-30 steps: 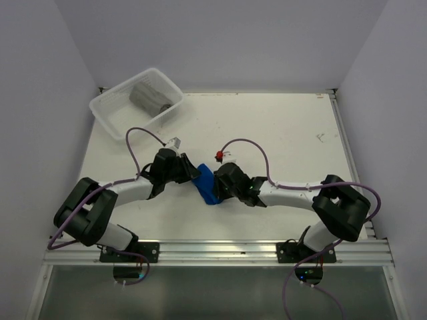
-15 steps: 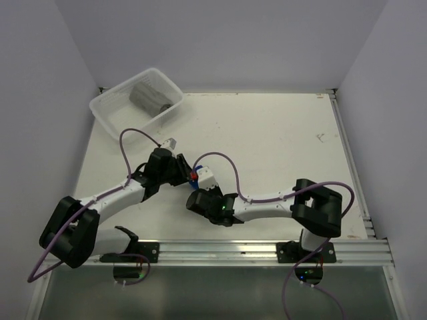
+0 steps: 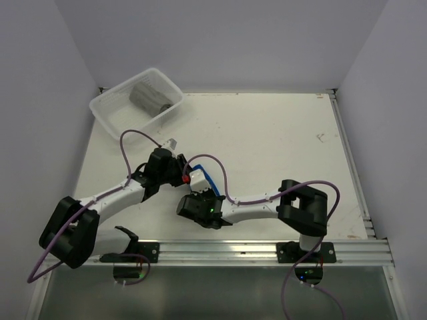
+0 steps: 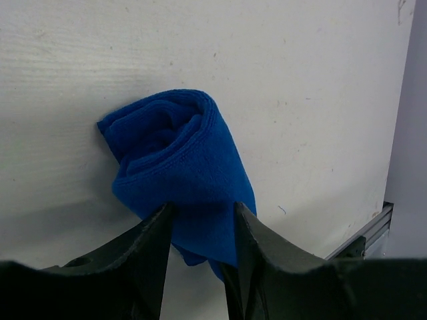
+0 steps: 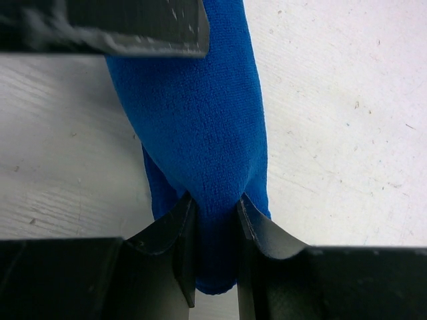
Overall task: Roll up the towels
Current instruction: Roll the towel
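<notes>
Blue towel (image 4: 179, 157): your wrist views show left gripper (image 4: 202, 212) open at it and right gripper (image 5: 215, 205) pinching it; overhead, it seems mostly hidden.

Top camera: high over the near edge, looks down on the whole table (image 3: 280, 133). Left wrist camera: close and low, looks out past the left gripper (image 4: 202, 213) along the blue towel (image 4: 180, 153). Right wrist camera: closer still, looks past the right gripper (image 5: 215, 203). Both wrist views share that towel.
</notes>
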